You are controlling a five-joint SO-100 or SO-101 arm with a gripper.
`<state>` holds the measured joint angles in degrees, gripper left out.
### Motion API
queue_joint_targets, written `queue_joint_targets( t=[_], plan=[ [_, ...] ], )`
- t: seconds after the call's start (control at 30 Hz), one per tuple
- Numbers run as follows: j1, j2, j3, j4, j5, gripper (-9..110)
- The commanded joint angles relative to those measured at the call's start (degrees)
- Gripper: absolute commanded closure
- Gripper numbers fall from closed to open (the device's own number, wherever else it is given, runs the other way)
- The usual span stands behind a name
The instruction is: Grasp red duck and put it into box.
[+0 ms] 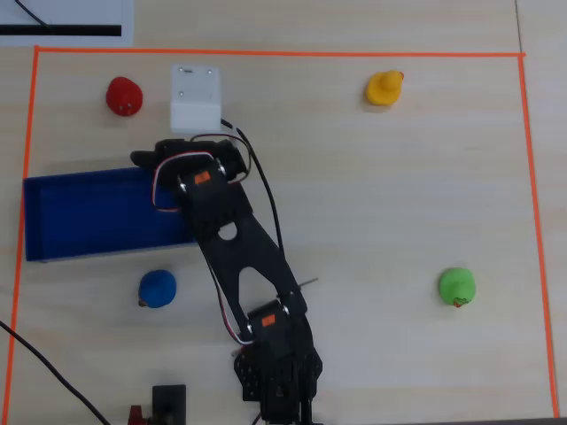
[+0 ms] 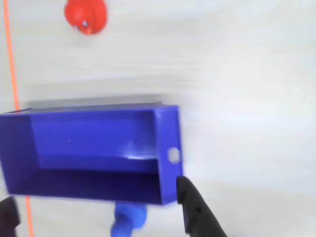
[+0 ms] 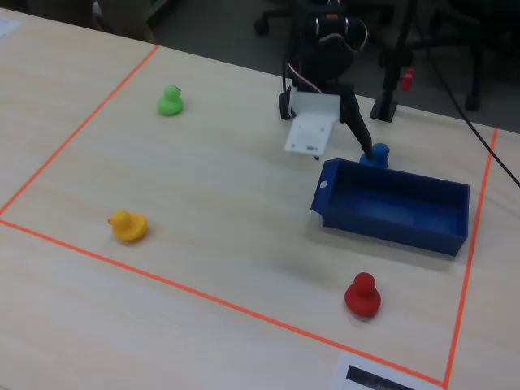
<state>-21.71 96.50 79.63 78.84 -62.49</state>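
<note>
The red duck [image 1: 124, 96] sits on the table at the upper left of the overhead view, beyond the box's long wall. It also shows at the top left of the wrist view [image 2: 85, 17] and at the front in the fixed view [image 3: 362, 294]. The box [image 1: 53, 217] is a shallow blue tray and holds nothing, as the wrist view [image 2: 168, 128] and the fixed view [image 3: 455, 213] also show. My gripper [image 2: 101, 215] hovers over the box's white-marked end, away from the red duck. Its jaws stand wide apart with nothing between them. One black finger [image 2: 197, 212] shows at the lower right.
A blue duck [image 1: 158, 289] lies just beside the box's other long wall, below my gripper in the wrist view [image 2: 128, 219]. A yellow duck [image 1: 384, 88] and a green duck [image 1: 457, 287] sit far right. Orange tape [image 1: 266, 53] borders the work area. A black stand [image 1: 168, 398] is by the arm's base.
</note>
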Motion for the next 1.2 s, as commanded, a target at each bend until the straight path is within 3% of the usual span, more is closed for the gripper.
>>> queue_joint_targets(
  t=[0.0,0.37,0.97,1.17],
  plan=[
    [-1.67,-8.7,-5.45,-4.66,1.49,60],
    [-1.58,-24.08,-14.94,-18.37,5.98,59],
    [-3.96,-47.46,-40.17,-20.48,8.0,61],
    [-3.52,-49.13,-39.9,-24.35,7.65,61]
  ],
)
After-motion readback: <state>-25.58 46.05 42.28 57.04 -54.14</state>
